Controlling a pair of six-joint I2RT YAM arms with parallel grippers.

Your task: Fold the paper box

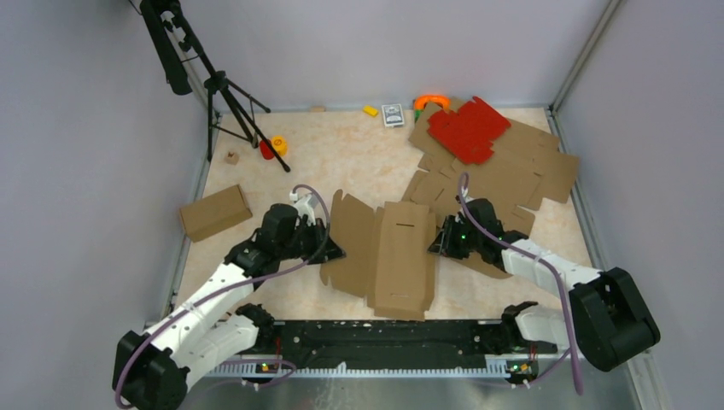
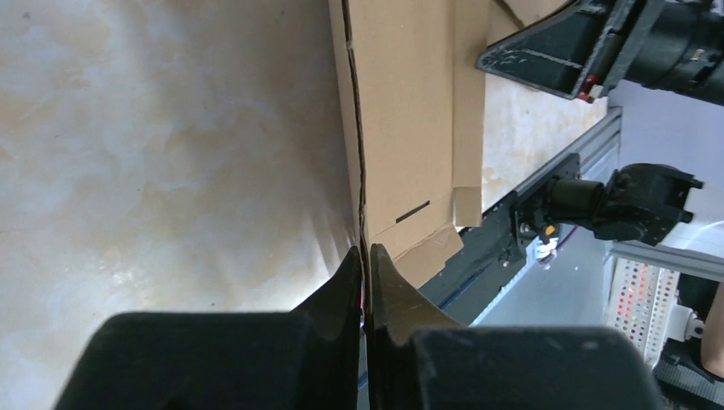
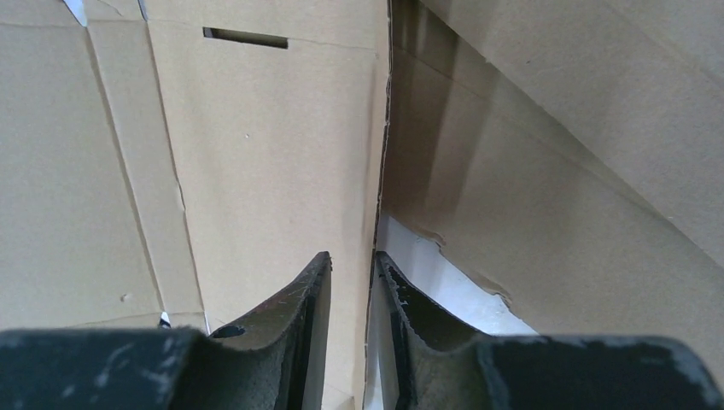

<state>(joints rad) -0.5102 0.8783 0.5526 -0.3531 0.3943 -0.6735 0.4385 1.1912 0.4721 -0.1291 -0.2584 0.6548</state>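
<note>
The paper box [image 1: 401,256] sits lower centre of the overhead view, between the two arms. Left gripper [image 2: 365,253] pinches tight on its left flap edge (barely a sliver showing); right gripper [image 3: 353,258] straddles the right edge, jaws slightly apart.

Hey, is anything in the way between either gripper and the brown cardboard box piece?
Nothing visible stands between them. The left gripper is shut on the left edge of the paper box, and the right gripper has its jaws on either side of the box's right edge.
</note>
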